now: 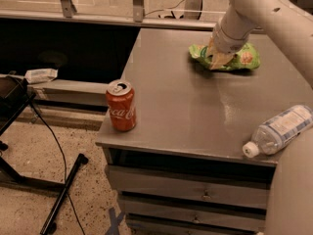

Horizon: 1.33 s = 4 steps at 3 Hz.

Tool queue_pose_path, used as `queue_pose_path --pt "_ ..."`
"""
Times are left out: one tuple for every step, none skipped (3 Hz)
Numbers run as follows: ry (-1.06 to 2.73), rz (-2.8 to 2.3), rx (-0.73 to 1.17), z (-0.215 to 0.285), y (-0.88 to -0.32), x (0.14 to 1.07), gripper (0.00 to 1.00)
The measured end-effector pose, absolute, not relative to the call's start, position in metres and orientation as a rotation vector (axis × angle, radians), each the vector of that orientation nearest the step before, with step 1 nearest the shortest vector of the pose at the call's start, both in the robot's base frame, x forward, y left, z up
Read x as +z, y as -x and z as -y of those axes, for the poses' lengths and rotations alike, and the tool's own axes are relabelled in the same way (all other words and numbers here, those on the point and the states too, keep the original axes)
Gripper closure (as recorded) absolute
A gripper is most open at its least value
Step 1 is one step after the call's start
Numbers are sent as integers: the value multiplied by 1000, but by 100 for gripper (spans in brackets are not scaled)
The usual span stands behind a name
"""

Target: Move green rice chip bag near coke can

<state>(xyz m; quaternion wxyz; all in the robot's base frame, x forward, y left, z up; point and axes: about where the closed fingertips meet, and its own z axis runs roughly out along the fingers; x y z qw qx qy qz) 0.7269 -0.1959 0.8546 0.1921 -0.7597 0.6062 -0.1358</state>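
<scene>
On the green rice chip bag (246, 58) sits the pincer (220, 58), shut, pinching it.

The coke can (121, 112) stands at the tabletop's (181, 106) front-left corner. The green rice chip bag (245, 58) lies at the back right, with the pincer (220, 58) down on it. A bottle (281, 129) lies front right.
</scene>
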Motion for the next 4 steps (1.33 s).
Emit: queue_pose_path --pt "2098 -1755 -320 201 -719 864 100" --pt "2093 -1712 -279 191 -705 881 100" --pt "2093 -1630 -180 165 -685 889 100" --pt "2123 -1557 -82 131 -661 883 100"
